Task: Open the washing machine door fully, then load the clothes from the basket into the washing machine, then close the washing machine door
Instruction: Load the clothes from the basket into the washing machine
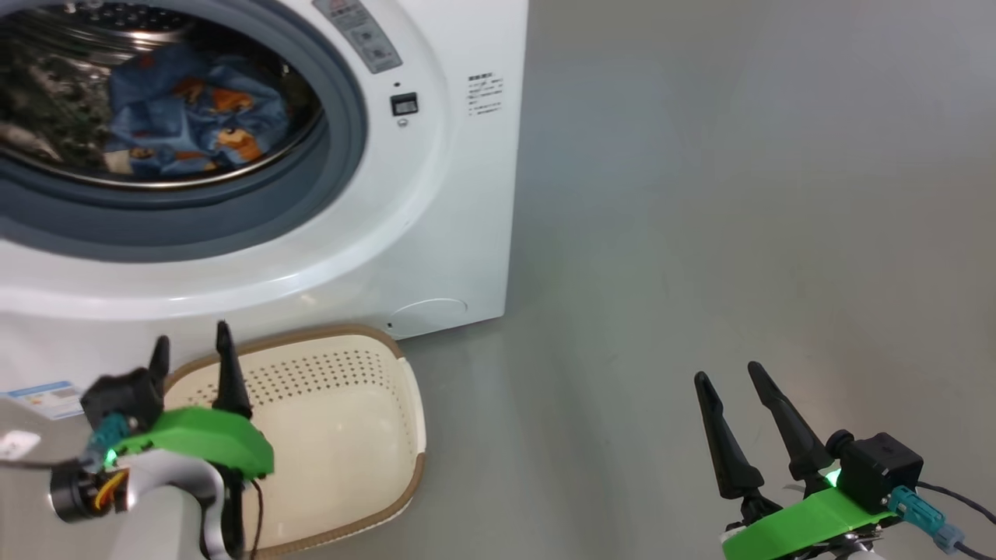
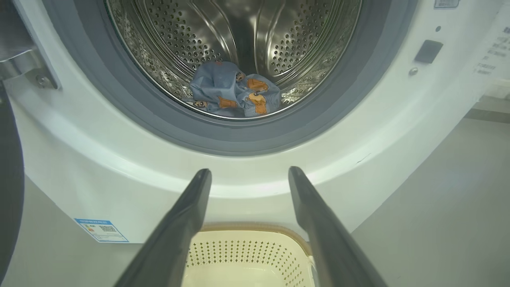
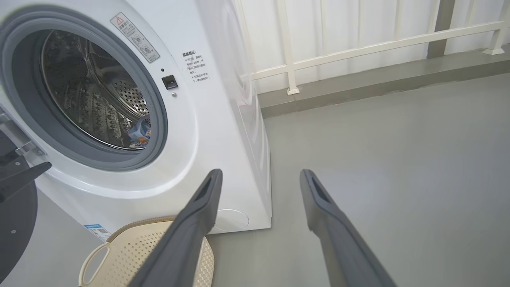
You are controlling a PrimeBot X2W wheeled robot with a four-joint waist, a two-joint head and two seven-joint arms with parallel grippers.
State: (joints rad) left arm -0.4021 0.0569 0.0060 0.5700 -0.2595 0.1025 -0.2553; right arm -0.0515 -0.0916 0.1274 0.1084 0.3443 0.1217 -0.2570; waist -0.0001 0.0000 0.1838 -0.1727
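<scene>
Hidden or cut off: the door shows only as a dark curved slab at the left edge of both wrist views. It is swung well off the opening on the machine's left side, and its window cannot be made out. A metal hinge bracket sits beside it. The washing machine is cropped at top and left in the head view. The near left part of the basket is covered by the left arm, so its full outline and long axis cannot be settled. Print on the blue label is too small to read.

Clothes: a crumpled blue bundle with orange figures, lying at the bottom of the steel drum, behind the grey seal. From the left wrist it spreads slightly wider than tall, side to side across the drum floor. No end or front can be told in the heap.

Basket: on the grey floor, just in front of the machine, below the opening. Its brown rim faces up and one side handle shows toward the left in the right wrist view.

Left gripper: fingers spread apart, gripping nothing, above the basket and pointing at the opening.

Right gripper: fingers spread apart, gripping nothing, over bare floor well to the machine's right.
</scene>
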